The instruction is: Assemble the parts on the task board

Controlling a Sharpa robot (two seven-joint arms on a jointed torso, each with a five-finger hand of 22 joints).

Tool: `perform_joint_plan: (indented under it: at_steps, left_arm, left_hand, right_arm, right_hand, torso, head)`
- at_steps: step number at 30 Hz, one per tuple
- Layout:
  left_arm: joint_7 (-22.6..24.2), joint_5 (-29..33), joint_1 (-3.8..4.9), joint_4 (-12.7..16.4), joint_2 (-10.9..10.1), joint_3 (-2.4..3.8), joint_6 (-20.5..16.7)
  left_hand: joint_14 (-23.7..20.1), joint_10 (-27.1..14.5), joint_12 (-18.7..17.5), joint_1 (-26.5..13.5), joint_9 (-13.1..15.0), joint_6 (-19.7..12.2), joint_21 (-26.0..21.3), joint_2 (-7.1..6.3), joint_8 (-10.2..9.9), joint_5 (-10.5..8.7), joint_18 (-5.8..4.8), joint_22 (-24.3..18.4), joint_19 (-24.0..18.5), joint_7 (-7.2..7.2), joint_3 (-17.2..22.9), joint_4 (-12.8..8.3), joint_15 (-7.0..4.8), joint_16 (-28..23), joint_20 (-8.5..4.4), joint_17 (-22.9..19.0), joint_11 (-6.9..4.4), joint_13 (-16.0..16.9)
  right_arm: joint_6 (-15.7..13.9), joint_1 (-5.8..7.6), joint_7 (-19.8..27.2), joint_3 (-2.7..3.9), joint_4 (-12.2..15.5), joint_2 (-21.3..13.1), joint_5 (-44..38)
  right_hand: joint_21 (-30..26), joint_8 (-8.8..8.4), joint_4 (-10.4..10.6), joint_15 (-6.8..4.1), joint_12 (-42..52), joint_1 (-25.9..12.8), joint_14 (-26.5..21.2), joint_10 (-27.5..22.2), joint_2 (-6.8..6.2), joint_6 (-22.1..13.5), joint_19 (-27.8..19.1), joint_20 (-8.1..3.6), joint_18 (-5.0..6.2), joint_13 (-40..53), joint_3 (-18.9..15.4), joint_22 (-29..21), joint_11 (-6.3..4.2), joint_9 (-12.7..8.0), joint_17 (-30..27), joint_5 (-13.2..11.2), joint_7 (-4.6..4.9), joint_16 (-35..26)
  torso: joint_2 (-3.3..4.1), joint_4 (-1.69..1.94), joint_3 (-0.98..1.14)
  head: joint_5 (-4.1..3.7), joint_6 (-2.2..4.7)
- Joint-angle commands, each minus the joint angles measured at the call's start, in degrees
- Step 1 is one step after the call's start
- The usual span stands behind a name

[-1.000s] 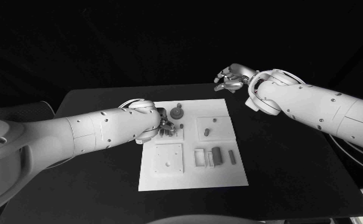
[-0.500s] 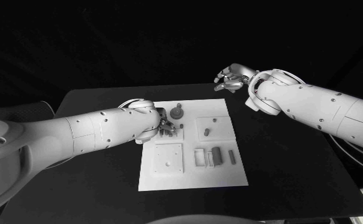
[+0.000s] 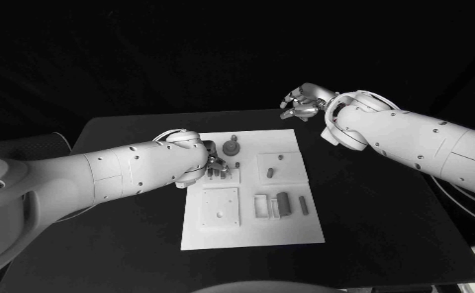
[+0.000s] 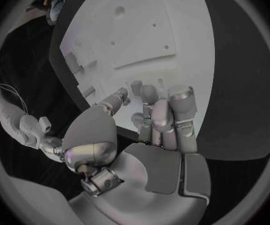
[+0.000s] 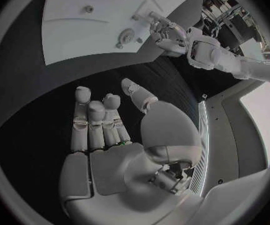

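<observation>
No text, label, brand, number or sign can be read anywhere, neither on the task board [image 3: 253,193] nor on the tabletop [image 3: 376,211].

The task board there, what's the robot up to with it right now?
The left hand is down on the white task board, fingers curled at the board's upper left plate; whether they hold a part cannot be told. The right hand hovers open beyond the board's far edge. Grey parts lie near the board's middle.
</observation>
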Motion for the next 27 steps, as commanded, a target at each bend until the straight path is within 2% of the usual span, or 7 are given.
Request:
perform_joint_plan:
  at_steps: [1,8,15,22,24,25,27]
  left_arm:
    - [0.6,0.6,0.00,0.6,-0.4,0.05,-0.9]
    - [0.7,0.8,0.15,2.5,-2.1,0.13,-1.4]
    - [0.7,1.8,1.48,3.7,-3.2,0.19,-1.7]
    - [0.8,2.5,2.89,5.0,-4.4,0.61,-2.2]
    - [0.8,2.8,3.09,4.8,-4.6,1.92,-2.0]
    - [0.8,2.9,3.18,4.9,-5.0,2.32,-1.9]
    - [0.8,3.4,3.93,4.7,-5.5,2.56,-2.0]
  left_hand:
    - [-0.4,-0.3,0.3,0.2,-0.1,-0.5,-0.2,-0.53,0.4,-0.37,5.67,0.1,0.6,0.04,0.0,0.4,0.08,-0.1,-0.38,-0.1,0.01,-0.1]
    - [-0.8,-0.7,0.3,0.9,-0.3,-0.9,-0.3,-0.12,0.3,-0.09,5.66,0.1,0.3,0.20,0.0,0.2,0.23,-0.4,-0.31,-0.3,0.16,-0.3]
    - [-0.9,-0.9,0.3,1.4,-0.9,-1.5,-0.4,0.49,-0.2,0.42,5.62,0.2,0.0,0.45,-0.2,-0.1,0.44,-0.4,-0.19,-0.4,0.39,-0.5]
    - [-0.9,-0.9,0.4,1.5,-1.0,-1.4,-0.4,1.05,-0.2,0.52,5.59,0.2,0.0,0.48,-0.3,-0.1,0.48,-0.5,-0.13,-0.5,0.42,-0.5]
    - [-0.9,-0.9,0.4,1.5,-1.1,-1.3,-0.4,1.29,-0.2,0.54,5.56,0.2,0.0,0.48,-0.4,-0.1,0.49,-0.5,-0.10,-0.6,0.43,-0.6]
    - [-0.9,-0.9,0.4,1.5,-1.1,-1.3,-0.4,1.36,-0.2,0.54,5.55,0.2,0.0,0.48,-0.4,-0.1,0.49,-0.6,-0.09,-0.6,0.43,-0.6]
    - [-0.9,-0.9,0.4,1.6,-1.2,-1.3,-0.4,1.86,-0.2,0.61,5.52,0.2,0.0,0.49,-0.5,-0.3,0.51,-0.6,-0.04,-0.6,0.45,-0.7]
  right_arm:
    - [0.7,0.01,0.3,0.03,0.0,0.0,-0.5]
    - [0.6,0.01,0.3,0.02,-0.3,-0.1,-0.5]
    - [0.7,0.01,0.3,0.02,-0.8,-0.1,-0.5]
    - [0.6,0.01,0.3,0.02,-1.0,0.0,-0.5]
    - [0.7,0.01,0.4,0.02,-1.1,0.1,-0.7]
    - [0.7,0.01,0.4,0.02,-1.2,0.1,-0.7]
    - [0.7,0.01,0.4,0.02,-1.3,0.1,-0.7]
  right_hand:
    - [-0.4,0.13,0.0,-0.33,0.2,0.2,-0.1,-0.4,0.45,0.3,0.0,-0.09,0.65,-0.1,0.5,0.6,0.14,-0.1,-0.1,0.3,0.57,0.1]
    - [-0.4,0.13,0.0,-0.33,0.2,0.2,-0.1,-0.4,0.45,0.3,0.0,-0.09,0.65,-0.1,0.5,0.6,0.14,-0.1,-0.1,0.3,0.57,0.1]
    - [-0.4,0.13,0.0,-0.33,0.2,0.2,0.0,-0.4,0.45,0.3,0.1,-0.09,0.65,-0.1,0.5,0.6,0.14,-0.1,-0.1,0.3,0.57,0.1]
    - [-0.4,0.13,0.0,-0.33,0.2,0.2,0.0,-0.4,0.47,0.3,0.1,-0.09,0.65,-0.1,0.5,0.6,0.14,-0.1,-0.1,0.3,0.57,0.1]
    - [-0.4,0.13,0.0,-0.33,0.2,0.2,0.0,-0.4,0.48,0.3,0.1,-0.09,0.65,-0.1,0.5,0.6,0.13,-0.1,-0.1,0.3,0.56,0.2]
    - [-0.4,0.13,0.0,-0.33,0.2,0.2,0.0,-0.4,0.49,0.3,0.1,-0.09,0.65,-0.1,0.5,0.6,0.13,-0.1,-0.1,0.3,0.56,0.2]
    - [-0.4,0.13,0.0,-0.33,0.2,0.2,0.0,-0.4,0.50,0.3,0.1,-0.10,0.65,-0.1,0.5,0.6,0.13,-0.1,-0.1,0.3,0.56,0.2]
  torso:
    - [-0.03,0.01,0.02]
    - [-0.04,0.01,0.00]
    - [-0.02,-0.01,0.00]
    - [0.00,0.01,-0.01]
    - [0.00,0.01,-0.01]
    - [-0.02,0.02,-0.02]
    - [-0.03,0.02,-0.01]
  head:
    - [0.00,0.05]
    - [0.01,0.31]
    - [0.08,0.67]
    - [0.09,1.11]
    - [0.08,1.15]
    - [0.08,1.32]
    - [0.05,1.45]
